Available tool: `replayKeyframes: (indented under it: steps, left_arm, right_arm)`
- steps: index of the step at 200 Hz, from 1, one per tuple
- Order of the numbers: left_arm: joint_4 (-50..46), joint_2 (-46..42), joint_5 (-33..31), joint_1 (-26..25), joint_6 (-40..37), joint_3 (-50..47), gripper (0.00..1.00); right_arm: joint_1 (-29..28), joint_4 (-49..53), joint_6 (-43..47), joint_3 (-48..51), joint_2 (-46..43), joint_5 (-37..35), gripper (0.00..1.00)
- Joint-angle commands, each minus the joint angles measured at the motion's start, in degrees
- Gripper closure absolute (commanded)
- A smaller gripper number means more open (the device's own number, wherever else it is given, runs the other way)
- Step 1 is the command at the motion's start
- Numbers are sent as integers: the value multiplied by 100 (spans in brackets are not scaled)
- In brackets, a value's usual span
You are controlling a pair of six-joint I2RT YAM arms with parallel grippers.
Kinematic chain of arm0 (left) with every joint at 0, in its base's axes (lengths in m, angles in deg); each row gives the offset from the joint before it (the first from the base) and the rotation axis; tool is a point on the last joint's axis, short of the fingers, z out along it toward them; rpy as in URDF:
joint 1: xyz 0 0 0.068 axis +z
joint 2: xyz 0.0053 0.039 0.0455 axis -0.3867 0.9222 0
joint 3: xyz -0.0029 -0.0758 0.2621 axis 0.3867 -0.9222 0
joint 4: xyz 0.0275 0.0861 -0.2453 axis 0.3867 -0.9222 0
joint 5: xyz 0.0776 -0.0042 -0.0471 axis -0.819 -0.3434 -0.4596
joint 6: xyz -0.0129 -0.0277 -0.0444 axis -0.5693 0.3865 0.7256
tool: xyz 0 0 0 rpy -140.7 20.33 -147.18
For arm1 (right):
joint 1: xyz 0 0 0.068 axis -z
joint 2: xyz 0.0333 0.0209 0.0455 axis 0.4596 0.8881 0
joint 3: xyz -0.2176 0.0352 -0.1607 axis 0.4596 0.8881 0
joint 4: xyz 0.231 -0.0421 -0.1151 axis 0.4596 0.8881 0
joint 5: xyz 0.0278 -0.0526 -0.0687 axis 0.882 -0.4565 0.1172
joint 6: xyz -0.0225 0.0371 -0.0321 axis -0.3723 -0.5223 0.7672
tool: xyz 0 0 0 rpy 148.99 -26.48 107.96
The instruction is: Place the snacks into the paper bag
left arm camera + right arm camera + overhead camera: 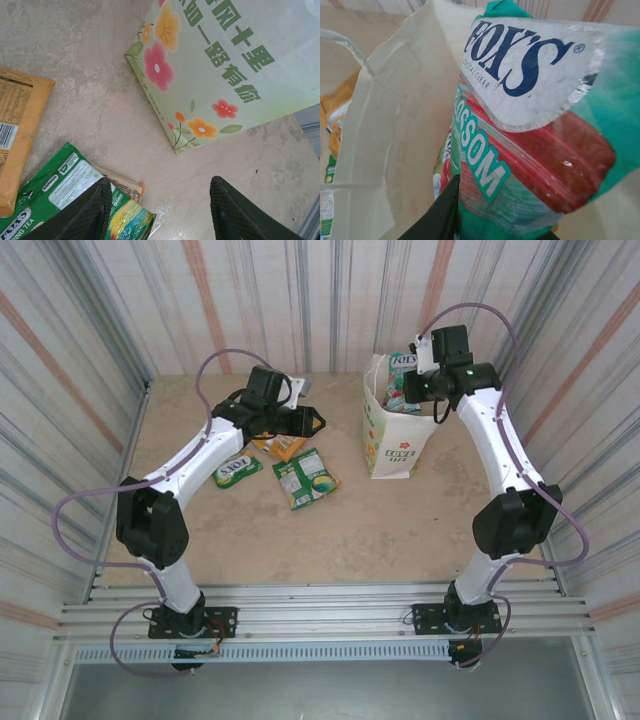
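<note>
- My right gripper [418, 383] hangs over the open mouth of the paper bag [392, 440], its fingers clamped on a red-and-teal FOX'S packet [530, 125] held on edge.
- The right wrist view has the packet's lower end already below the bag's rim, with the cream inner wall [385, 140] close on one side — the drop looks nearly lined up.
- To do this step well, I judge I should go down a little further before letting go, so the packet slides in rather than tipping over the edge.
- The bag is light paper standing on its own; a knock to the rim or the thin handle [342, 42] could fold it or push it over, so my descent should be straight and slow.
- The fingers need to part just enough to free the glossy film, then lift straight up clear of the handles.
- My left gripper [160, 210] hovers well above the table [400, 530], fingers spread apart and holding nothing, just beside the bag's flowered side.
- Waiting on the table are an orange packet [20, 130], a green tea packet [60, 182] and a small green packet [237, 470] by my left forearm.
- I judge the left arm should keep off the bag while the right one releases.
</note>
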Motion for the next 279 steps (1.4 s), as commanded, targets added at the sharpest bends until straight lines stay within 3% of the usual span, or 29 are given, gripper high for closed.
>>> replayKeyframes:
  steps: [1,50,82,117,191,236,279]
  left_arm:
    - [-121,124,72,-18,-143,58,44]
    - [-110,102,67,-16,-103,-51,44]
    - [-94,22,70,-18,-24,-291,44]
    - [-2,-248,45,6,188,-744,44]
    - [797,-1043,313,447,956,-2688,43]
    - [1463,-1106,653,775,1333,-3520,43]
    - [1966,-959,802,963,1604,-3892,44]
  right_arm:
    - [-16,257,125,-398,67,304,85]
    - [-67,313,99,-420,-52,145,58]
    - [-170,388,93,-383,-437,-54,55]
    - [-659,360,23,-102,-1056,-502,54]
    - [-2575,-708,-1060,2235,-2313,-1233,52]
    - [-3559,-1216,-1513,2906,-1733,-1619,52]
    - [-3762,-1649,-1634,2839,-633,-1571,52]
